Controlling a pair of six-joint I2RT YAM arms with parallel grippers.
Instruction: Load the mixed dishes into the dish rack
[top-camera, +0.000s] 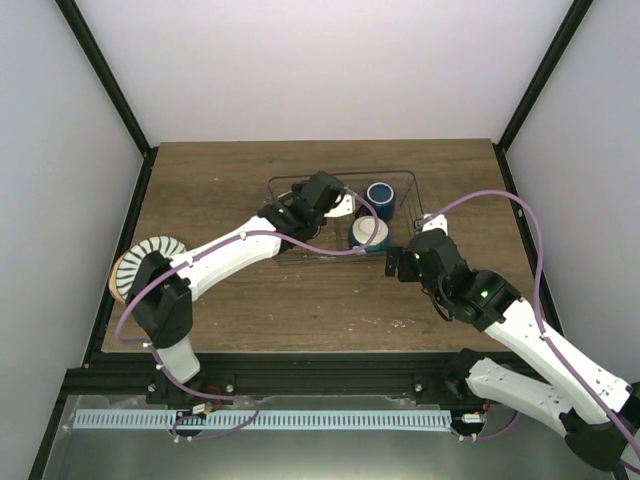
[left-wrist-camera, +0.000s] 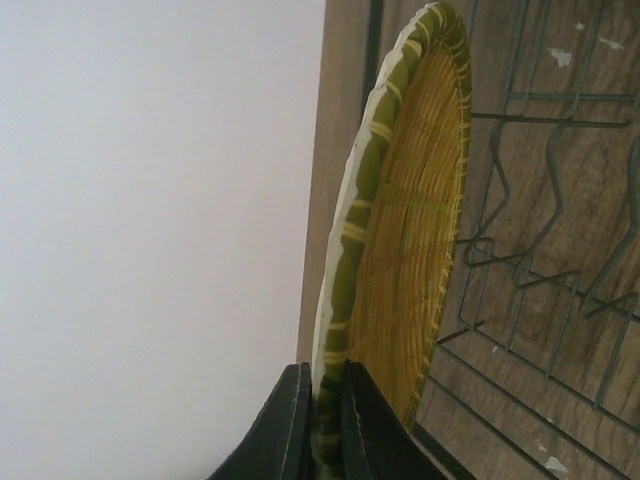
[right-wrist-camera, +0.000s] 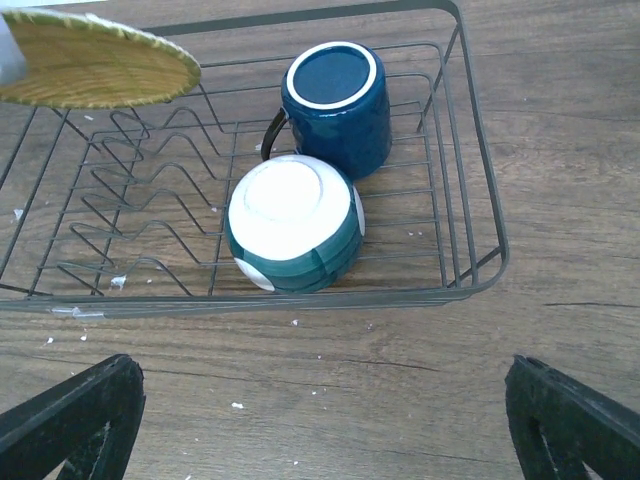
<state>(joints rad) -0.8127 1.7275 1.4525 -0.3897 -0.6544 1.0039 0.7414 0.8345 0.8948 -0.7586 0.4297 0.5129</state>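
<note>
My left gripper (left-wrist-camera: 322, 400) is shut on the rim of the orange-yellow plate (left-wrist-camera: 410, 230), which has a green striped edge. It holds the plate on edge over the left part of the wire dish rack (left-wrist-camera: 540, 250). From above, the left gripper (top-camera: 335, 203) sits over the dish rack (top-camera: 300, 250). Inside the rack, a dark blue cup (right-wrist-camera: 338, 100) and a bowl (right-wrist-camera: 292, 222) with a white base and green sides both stand upside down at the right. My right gripper (right-wrist-camera: 320, 430) is open, high over bare table in front of the rack (right-wrist-camera: 470, 290).
A white plate with black radial stripes (top-camera: 148, 258) lies at the table's left edge, with a tan rim (top-camera: 120, 285) showing under it. Zigzag dividers (right-wrist-camera: 130, 210) fill the rack's left half. Black frame posts stand at the table's corners.
</note>
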